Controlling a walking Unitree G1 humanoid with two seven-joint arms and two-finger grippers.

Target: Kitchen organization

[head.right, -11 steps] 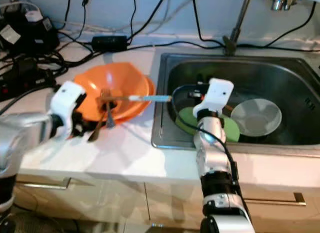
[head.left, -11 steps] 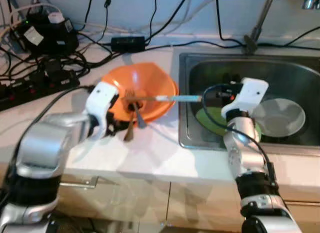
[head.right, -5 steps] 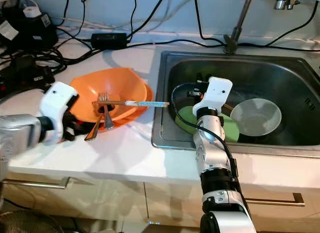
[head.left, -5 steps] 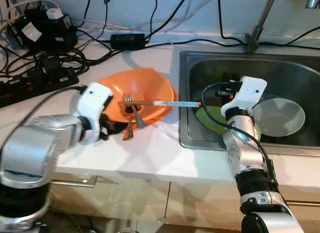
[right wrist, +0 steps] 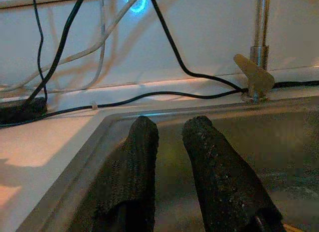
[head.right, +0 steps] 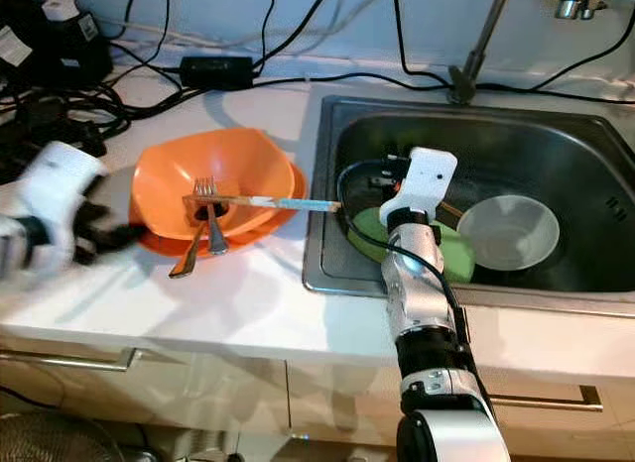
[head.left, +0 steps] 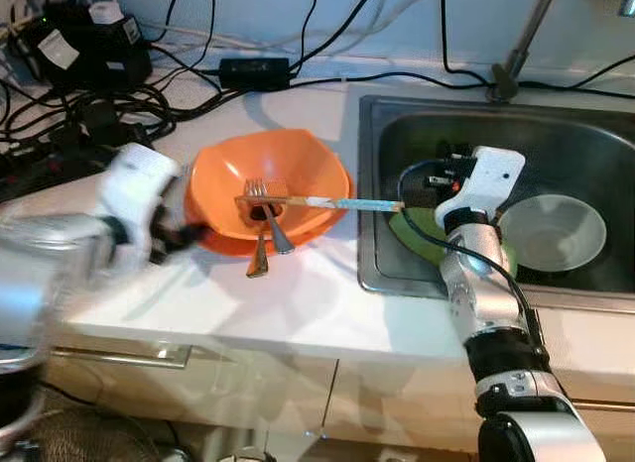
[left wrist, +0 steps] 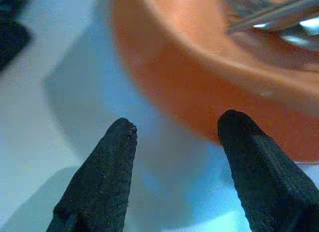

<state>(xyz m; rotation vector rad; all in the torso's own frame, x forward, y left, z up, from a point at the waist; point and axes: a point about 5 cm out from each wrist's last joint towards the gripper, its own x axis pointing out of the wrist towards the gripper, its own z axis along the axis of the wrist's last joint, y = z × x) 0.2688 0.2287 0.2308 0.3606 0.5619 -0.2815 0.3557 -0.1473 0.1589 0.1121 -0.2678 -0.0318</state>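
Head views: an orange bowl [head.left: 268,184] sits on the white countertop [head.left: 298,303] just left of the steel sink [head.left: 595,284]; a fork [head.left: 260,196] and a second utensil [head.left: 260,254] lie in the bowl, the latter's handle reaching over the near rim onto the counter, and a long stick with a pale blue end [head.left: 327,201] spans from the bowl to the sink edge. The left gripper [head.right: 104,229], blurred, is beside the bowl's left rim. The right arm stands at the sink's left part, above a green plate [head.right: 451,254] next to a grey bowl [head.right: 508,232]. Black cables [head.left: 99,115] crowd the counter's back left. Left wrist view: the left gripper [left wrist: 177,130] is released, fingers spread apart, the orange bowl's outer wall just ahead of them. Right wrist view: the right gripper [right wrist: 170,127] holds nothing, fingers nearly together with a narrow gap, pointing over the sink toward the wall and faucet base [right wrist: 256,77].
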